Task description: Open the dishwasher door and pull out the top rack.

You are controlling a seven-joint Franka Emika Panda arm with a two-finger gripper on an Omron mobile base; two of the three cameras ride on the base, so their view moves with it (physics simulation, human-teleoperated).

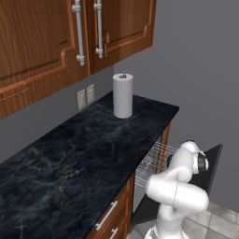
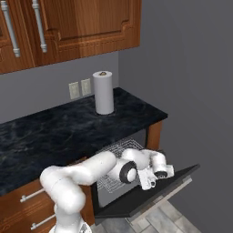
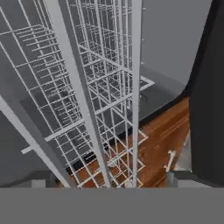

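Dark grey dishwasher door (image 2: 150,191) hangs dropped open below the black marble counter (image 2: 59,132), slanting upward. Thin silver wire top rack (image 2: 119,150) sticks partway out under the counter edge, above the door. Gripper (image 2: 150,181) sits at the rack front; grip state cannot tell. Paper towel roll (image 2: 103,93) upright on counter; wooden cabinets (image 2: 68,27) above; grey wall.

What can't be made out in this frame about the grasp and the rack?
- Pincer state: right base view too small; in hand view the fingertips fall under the bottom band.
- Contact with the top rack: in hand view the bottom band hides the fingertips.
- Rack travel: left base view, arm covers the top rack's front.
- Dishwasher door handle: its edge is too small.
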